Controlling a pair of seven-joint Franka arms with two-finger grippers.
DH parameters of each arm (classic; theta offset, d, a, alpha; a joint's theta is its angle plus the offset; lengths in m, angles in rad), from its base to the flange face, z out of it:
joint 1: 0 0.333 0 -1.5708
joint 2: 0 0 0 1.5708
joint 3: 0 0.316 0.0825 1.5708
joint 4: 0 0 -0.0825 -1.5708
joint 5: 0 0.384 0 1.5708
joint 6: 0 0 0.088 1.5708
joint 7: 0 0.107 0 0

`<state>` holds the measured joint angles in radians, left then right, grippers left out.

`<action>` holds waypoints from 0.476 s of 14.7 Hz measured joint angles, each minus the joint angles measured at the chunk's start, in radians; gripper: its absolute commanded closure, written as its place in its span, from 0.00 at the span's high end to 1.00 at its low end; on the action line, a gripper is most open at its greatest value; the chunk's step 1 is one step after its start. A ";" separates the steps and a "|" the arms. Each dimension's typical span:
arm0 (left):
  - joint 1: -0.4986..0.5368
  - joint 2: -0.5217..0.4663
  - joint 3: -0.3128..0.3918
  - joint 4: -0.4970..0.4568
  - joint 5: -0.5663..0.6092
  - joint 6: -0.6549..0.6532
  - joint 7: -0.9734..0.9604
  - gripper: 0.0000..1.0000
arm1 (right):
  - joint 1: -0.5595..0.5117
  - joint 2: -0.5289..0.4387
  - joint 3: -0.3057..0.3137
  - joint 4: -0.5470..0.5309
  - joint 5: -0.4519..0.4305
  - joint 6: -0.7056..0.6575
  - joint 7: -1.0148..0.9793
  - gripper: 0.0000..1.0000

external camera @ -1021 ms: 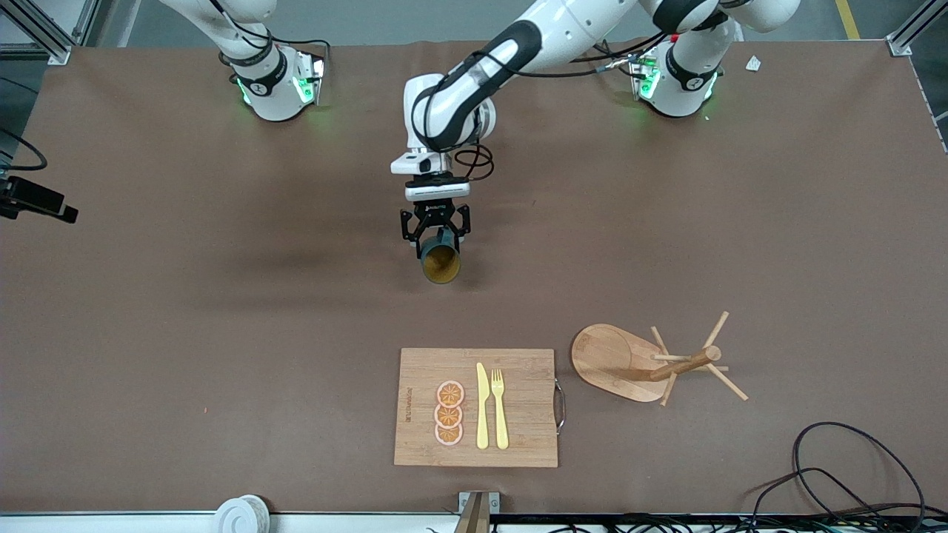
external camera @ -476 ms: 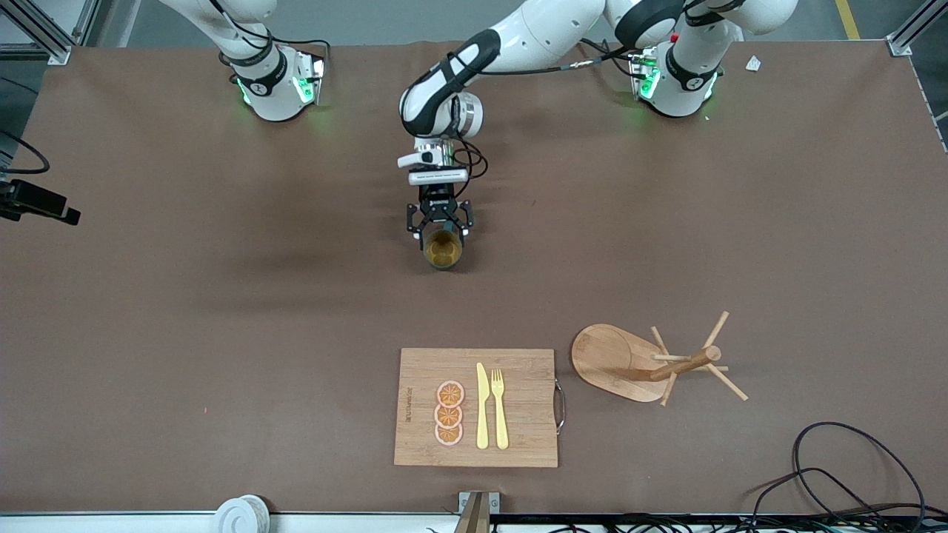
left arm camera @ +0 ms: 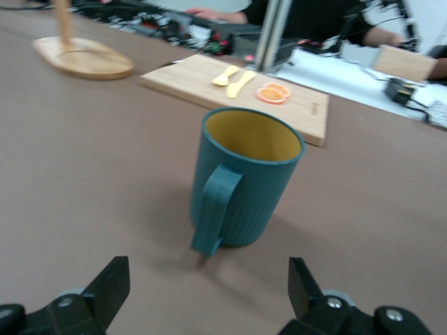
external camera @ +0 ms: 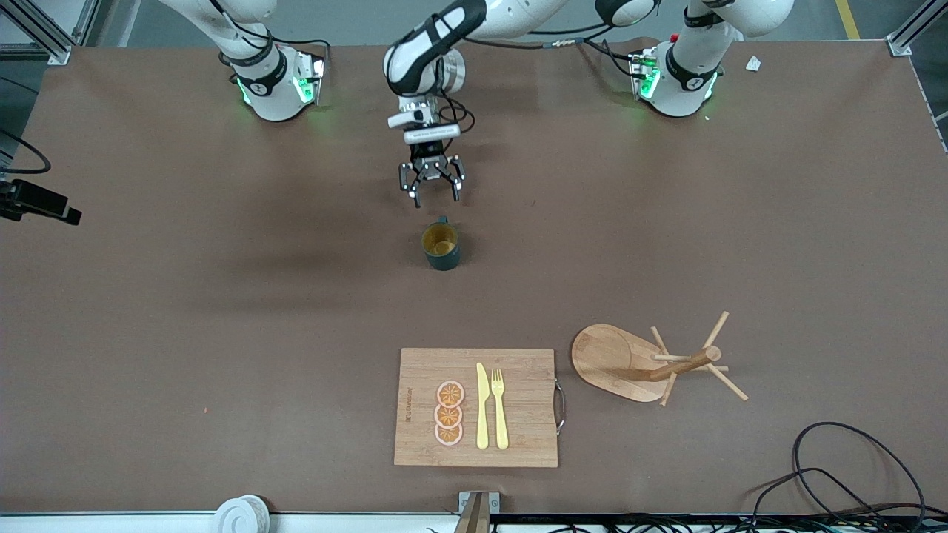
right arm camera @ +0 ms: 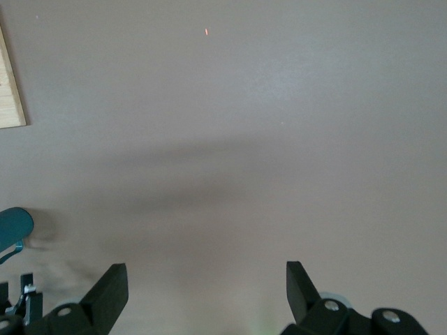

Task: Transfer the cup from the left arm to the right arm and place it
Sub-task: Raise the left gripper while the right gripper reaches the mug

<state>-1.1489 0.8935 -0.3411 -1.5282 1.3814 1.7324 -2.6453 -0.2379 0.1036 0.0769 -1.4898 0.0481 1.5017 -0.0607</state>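
Note:
The cup [external camera: 442, 247], a dark teal ribbed mug with a tan-yellow inside, stands upright on the brown table near its middle. My left gripper [external camera: 432, 194] is open and empty just above the table, a short way from the cup toward the robots' bases. In the left wrist view the cup [left arm camera: 248, 180] stands apart from my open gripper [left arm camera: 209, 293], with its handle [left arm camera: 213, 209] turned toward it. My right gripper [right arm camera: 206, 289] is open and empty over bare table. It is at the left edge of the front view. An edge of the cup [right arm camera: 14, 227] shows in the right wrist view.
A wooden cutting board [external camera: 529, 400] with a yellow knife, a fork and orange slices lies nearer the front camera than the cup. A wooden mug tree [external camera: 652, 363] lies beside it toward the left arm's end. Cables [external camera: 852, 474] lie at the front corner.
My left gripper lowered the cup onto the table, opened, and drew back toward the robots' bases. The cup now stands free.

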 measured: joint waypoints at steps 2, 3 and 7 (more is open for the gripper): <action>-0.001 -0.046 -0.031 0.002 -0.108 -0.053 0.036 1.00 | 0.041 0.001 0.004 -0.014 -0.034 0.000 0.040 1.00; -0.001 -0.073 -0.035 0.005 -0.171 -0.068 0.066 1.00 | 0.065 0.002 0.005 -0.028 -0.040 0.000 0.088 1.00; 0.029 -0.241 -0.032 0.024 -0.416 -0.131 0.243 1.00 | 0.134 0.005 0.007 -0.114 -0.047 0.037 0.199 1.00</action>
<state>-1.1196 0.6526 -0.3733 -1.5044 0.9655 1.6010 -2.4022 -0.1036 0.1087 0.0839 -1.6035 0.0011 1.5391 0.1380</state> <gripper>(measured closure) 0.000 0.000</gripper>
